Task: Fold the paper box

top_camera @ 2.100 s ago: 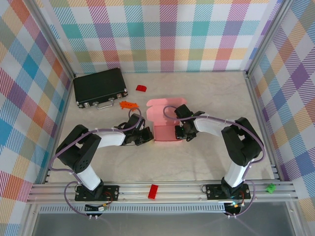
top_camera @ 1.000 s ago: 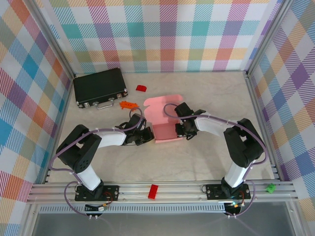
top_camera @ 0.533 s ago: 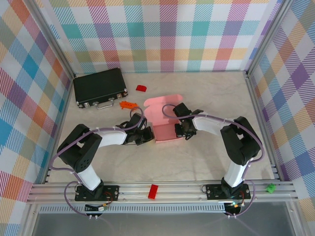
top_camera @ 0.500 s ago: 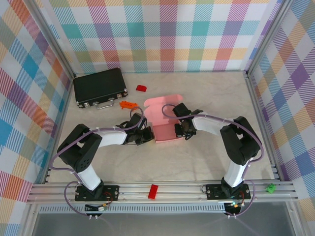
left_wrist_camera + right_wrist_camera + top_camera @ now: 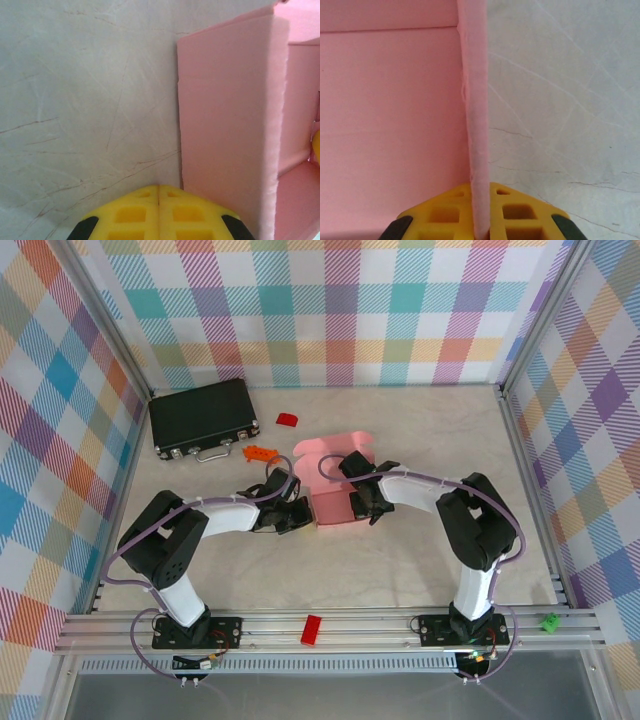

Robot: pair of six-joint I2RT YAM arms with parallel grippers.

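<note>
R pincer (image 5: 480,216) has crept leftward, nipping the paper box (image 5: 333,504) side wall; L pincer (image 5: 159,212) pressed together beside opp. wall. Sides look up now.

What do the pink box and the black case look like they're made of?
The paper box: thin matte card, probably; its cut edge looks fuzzy and fibrous. The black case: likely hard plastic or leatherette, with shiny metal-looking latches; too small to be sure.

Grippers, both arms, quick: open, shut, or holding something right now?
Left gripper: shut, empty, beside the pale-pink thin-card paper box.
Right gripper: shut on that box's upright side wall.
</note>
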